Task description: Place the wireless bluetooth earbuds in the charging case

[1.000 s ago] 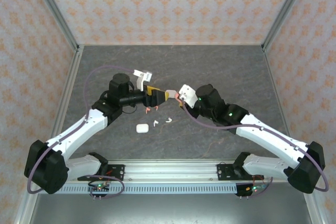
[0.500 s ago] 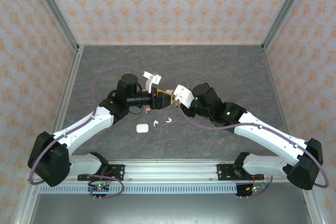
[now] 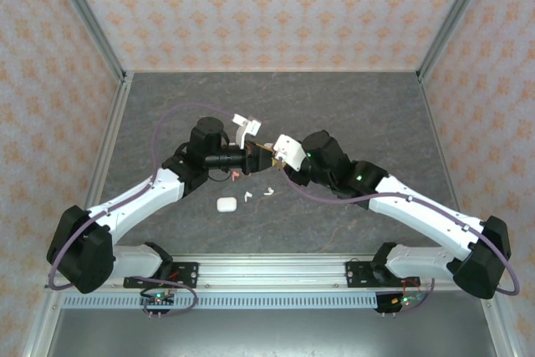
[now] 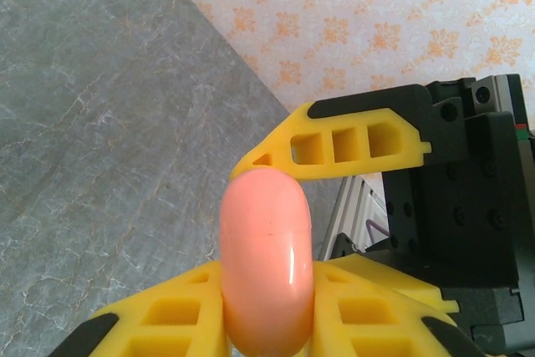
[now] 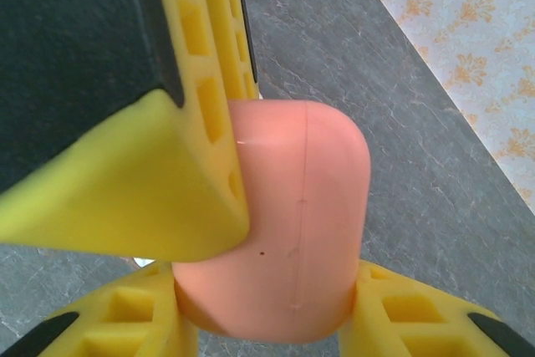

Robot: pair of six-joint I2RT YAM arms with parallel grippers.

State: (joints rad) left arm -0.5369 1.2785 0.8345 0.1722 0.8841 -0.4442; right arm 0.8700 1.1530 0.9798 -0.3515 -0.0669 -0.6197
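Observation:
A coral-pink charging case [image 4: 266,240] hangs above the table's middle, held from both sides. My left gripper [image 4: 266,298] is shut across its thickness, and my right gripper [image 5: 267,307] is shut on its wide body [image 5: 292,223]. In the top view the two grippers meet tip to tip, left [image 3: 260,154] and right [image 3: 275,155]. The case's lid is closed. Two white earbuds [image 3: 248,196] [image 3: 268,191] lie on the table below. A pink earbud [image 3: 236,174] lies under the left wrist.
A white charging case [image 3: 226,204] lies closed on the grey table [image 3: 351,106], left of the white earbuds. Patterned walls stand on three sides. The arm bases sit on a rail [image 3: 267,272] at the near edge.
My left gripper has moved right to the pink case in the right gripper and shut its jaws on it. The right arm shifted slightly left.

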